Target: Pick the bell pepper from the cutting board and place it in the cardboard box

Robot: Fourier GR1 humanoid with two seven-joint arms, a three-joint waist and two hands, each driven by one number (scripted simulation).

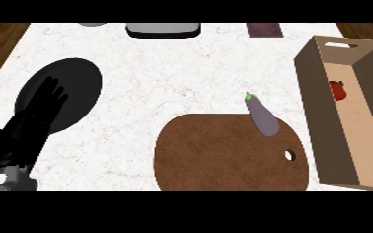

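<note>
**Pepper sits inside the box**

I see the red bell pepper (336, 90) lying in the cardboard box (321, 123), against its left wall, in the upper half. The box stands at the table's (182, 74) right edge. Just left of it the brown cutting board (218, 158) carries an eggplant (261, 115) that overhangs its upper rim. Far left, my left hand (40, 109) rests with fingers straight and spread over a black plate (76, 79). My right hand is out of view.

Red bell pepper (336, 90) inside cardboard box (318, 113), seemingly against left wall; brown cutting board (218, 155) adjacent.
</note>
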